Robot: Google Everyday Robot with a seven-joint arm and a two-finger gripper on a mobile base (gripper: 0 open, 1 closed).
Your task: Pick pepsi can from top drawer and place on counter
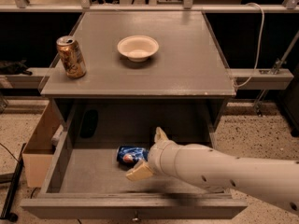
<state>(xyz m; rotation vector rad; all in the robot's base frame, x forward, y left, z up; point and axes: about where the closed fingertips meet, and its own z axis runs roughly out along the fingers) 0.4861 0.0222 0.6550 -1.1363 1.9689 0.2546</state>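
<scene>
The pepsi can (130,154) lies on its side on the floor of the open top drawer (88,174), near the middle. My gripper (149,154) reaches into the drawer from the right on a white arm. It is open. One tan finger (160,135) is behind the can's right end and the other (138,172) is in front of it. The fingers straddle the can's right end without closing on it. The counter (187,64) is the grey cabinet top above the drawer.
On the counter stand a gold-brown can (71,56) at the left and a white bowl (138,47) at the middle back. A dark object (88,123) lies in the drawer's back left corner. A tan wooden box (41,146) stands left of the cabinet.
</scene>
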